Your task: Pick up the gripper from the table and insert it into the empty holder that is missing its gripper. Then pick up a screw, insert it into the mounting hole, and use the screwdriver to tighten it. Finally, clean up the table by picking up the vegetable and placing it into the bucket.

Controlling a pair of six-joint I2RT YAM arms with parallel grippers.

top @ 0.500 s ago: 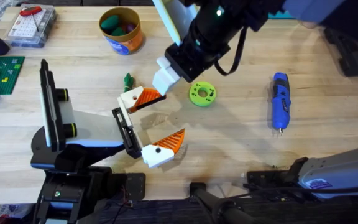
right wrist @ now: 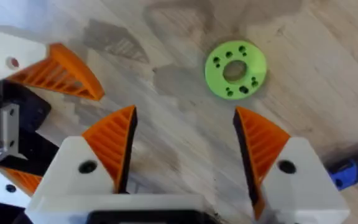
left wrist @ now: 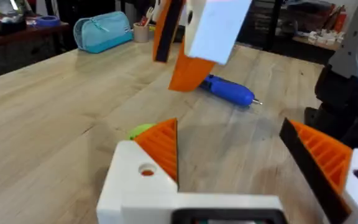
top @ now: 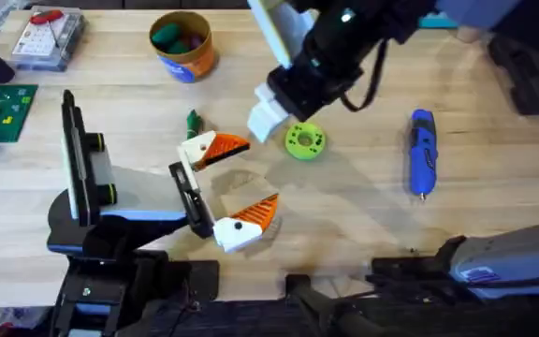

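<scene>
While the left gripper (top: 230, 185) is hovering over the wooden table (top: 344, 215) with its white, orange-padded fingers spread wide and grasping nothing, the right gripper (right wrist: 185, 146) is hovering above the lime-green round disc with holes (top: 304, 140), fingers likewise released. The slim bright-blue pen-shaped screwdriver (top: 422, 153) is lying well to the right. The tiny dark-green vegetable (top: 193, 121) is sitting near the orange bucket (top: 182, 45).
</scene>
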